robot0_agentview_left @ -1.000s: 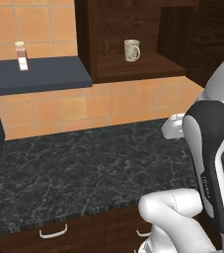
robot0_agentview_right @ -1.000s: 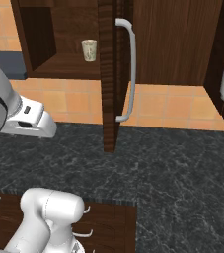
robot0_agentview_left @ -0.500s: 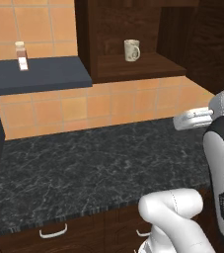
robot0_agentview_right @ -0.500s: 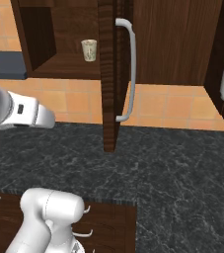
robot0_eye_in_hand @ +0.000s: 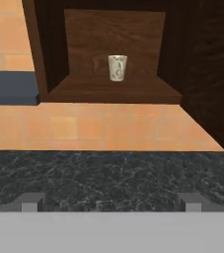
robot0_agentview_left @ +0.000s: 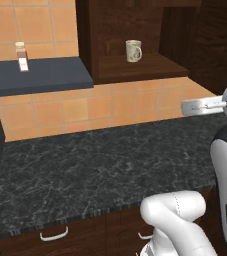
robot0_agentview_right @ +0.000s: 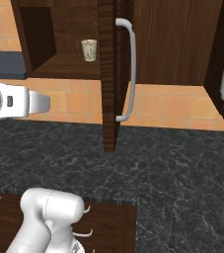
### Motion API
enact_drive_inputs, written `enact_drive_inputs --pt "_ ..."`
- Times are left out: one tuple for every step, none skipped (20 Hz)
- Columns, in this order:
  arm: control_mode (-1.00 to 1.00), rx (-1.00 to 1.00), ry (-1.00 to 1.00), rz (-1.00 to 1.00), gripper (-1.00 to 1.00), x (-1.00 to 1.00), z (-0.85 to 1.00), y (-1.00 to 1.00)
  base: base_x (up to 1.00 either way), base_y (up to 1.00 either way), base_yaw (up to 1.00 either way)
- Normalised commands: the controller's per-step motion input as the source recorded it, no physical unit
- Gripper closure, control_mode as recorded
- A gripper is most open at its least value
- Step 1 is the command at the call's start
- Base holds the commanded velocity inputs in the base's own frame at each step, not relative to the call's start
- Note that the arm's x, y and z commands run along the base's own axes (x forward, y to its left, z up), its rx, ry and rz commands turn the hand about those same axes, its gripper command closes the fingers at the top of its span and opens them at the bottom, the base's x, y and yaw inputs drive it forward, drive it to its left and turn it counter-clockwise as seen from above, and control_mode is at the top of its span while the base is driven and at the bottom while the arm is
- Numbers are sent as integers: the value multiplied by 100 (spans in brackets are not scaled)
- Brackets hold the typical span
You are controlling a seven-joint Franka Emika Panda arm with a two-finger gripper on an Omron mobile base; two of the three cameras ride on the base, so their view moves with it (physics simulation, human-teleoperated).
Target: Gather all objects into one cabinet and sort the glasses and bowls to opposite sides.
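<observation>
**Cream mug alone in the cabinet, arm just swung round to face it**

Cream-white mug [robot0_eye_in_hand: 117,67] stands upright on the shelf of the dark wood-grain cabinet [robot0_eye_in_hand: 108,91], roughly mid-shelf, at about 12 o'clock in the hand view. It's the one thing in there. The door [robot0_agentview_right: 111,74] hangs open, edge-on in the right base view, at 3 o'clock from the mug.

What changed: over the last second the arm lifted and turned. The gripper [robot0_eye_in_hand: 111,201] now points straight at the opening with its jaws spread wide and nothing between them, well short of the shelf, above the black marbled counter [robot0_agentview_left: 85,170].

My guess is it's lining up to reposition that mug. No orange mugs or bowl are in view.
</observation>
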Motion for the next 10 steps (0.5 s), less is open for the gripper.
enact_drive_inputs --pt "-100 0 -15 0 -100 0 49 0 0 0 0" --pt "-100 0 -13 0 -100 0 41 0 0 0 0" --pt "-100 0 -10 0 -100 0 26 0 0 0 0" --pt "-100 0 -10 0 -100 1 16 0 0 0 0" --pt "-100 0 -9 0 -100 4 12 0 0 0 0" --pt "-100 0 -7 0 -100 14 10 0 0 0 0" --pt "-100 0 -4 0 -100 20 2 0 0 0 0" --pt "-100 0 -5 0 -100 17 0 0 0 0 0" --pt "-100 0 -4 0 -100 29 0 0 0 0 0" --pt "-100 0 -7 0 -100 36 1 0 0 0 0"
